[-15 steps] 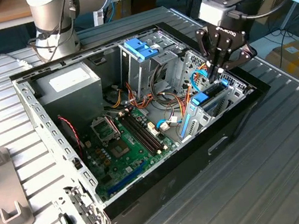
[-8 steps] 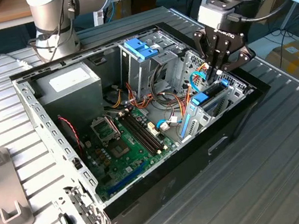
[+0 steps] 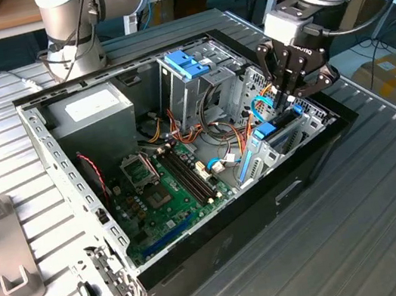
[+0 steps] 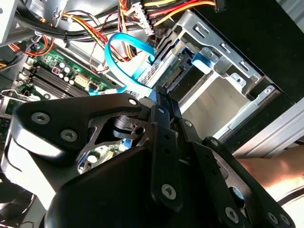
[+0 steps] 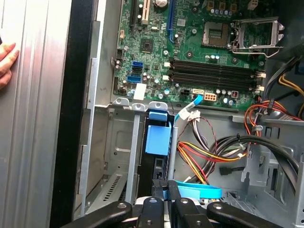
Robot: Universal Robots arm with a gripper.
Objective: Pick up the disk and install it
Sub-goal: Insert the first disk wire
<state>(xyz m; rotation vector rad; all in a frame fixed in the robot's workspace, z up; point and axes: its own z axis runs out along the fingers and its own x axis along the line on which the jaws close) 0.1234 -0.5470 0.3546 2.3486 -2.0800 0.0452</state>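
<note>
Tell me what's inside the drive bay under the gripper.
The disk sits on edge in the bay, its blue rail showing, just beneath the gripper. The bay's walls cover its faces and lower edge.

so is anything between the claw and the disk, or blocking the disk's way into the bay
Nothing visible. The claw is right at the disk, which already stands on edge in its bay slot. A blue cable loops close beside the claw, to one side rather than across the slot.
</note>
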